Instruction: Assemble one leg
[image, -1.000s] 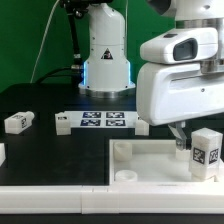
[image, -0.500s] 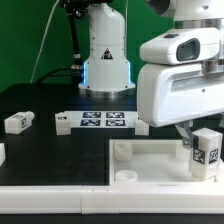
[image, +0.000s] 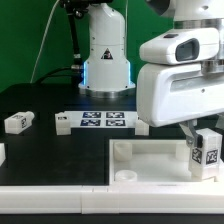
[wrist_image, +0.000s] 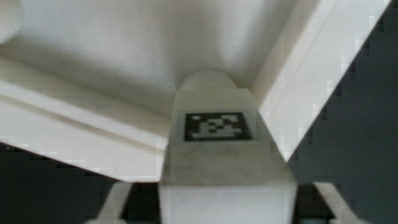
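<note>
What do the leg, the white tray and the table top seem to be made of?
Leg: probably white plastic, matte, with smooth moulded faces; its black-and-white tag looks like a printed sticker. Tray: seemingly the same matte white plastic. Table: black and dull, no reflections; cloth or painted board, I cannot tell.

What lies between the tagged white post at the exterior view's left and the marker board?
Another white block stands between the white plastic post and marker board, in the exterior view.

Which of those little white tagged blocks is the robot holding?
The leg at the exterior view's right, upright in the gripper over the tray; another leg lies loose on the table.
</note>
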